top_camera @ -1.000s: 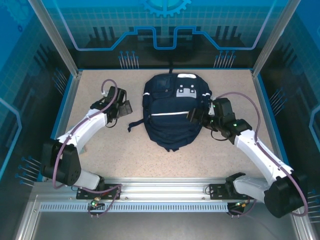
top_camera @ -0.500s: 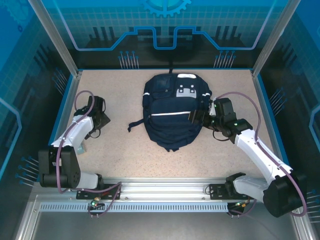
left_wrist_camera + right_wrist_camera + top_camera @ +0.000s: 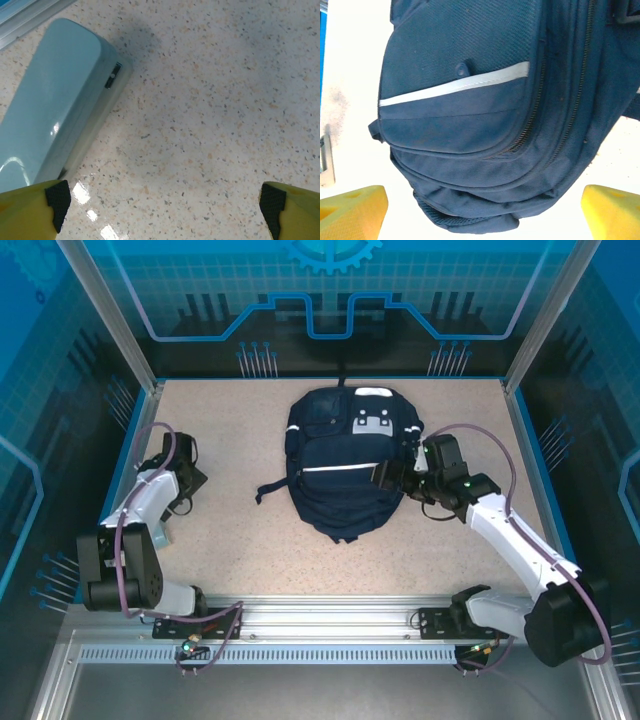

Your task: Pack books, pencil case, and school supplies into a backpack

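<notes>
The big dark blue backpack (image 3: 345, 465) lies flat in the middle of the speckled worktop (image 3: 250, 550), with its white patches at the far end. The right pincer (image 3: 388, 475) is just beside the bag's right side, with its yellow fingers spread wide and nothing in them. The left pincer (image 3: 165, 199) is well apart from the bag near the worktop's left edge, also spread wide and empty, close to a pale blue-green case (image 3: 60, 100).
</notes>
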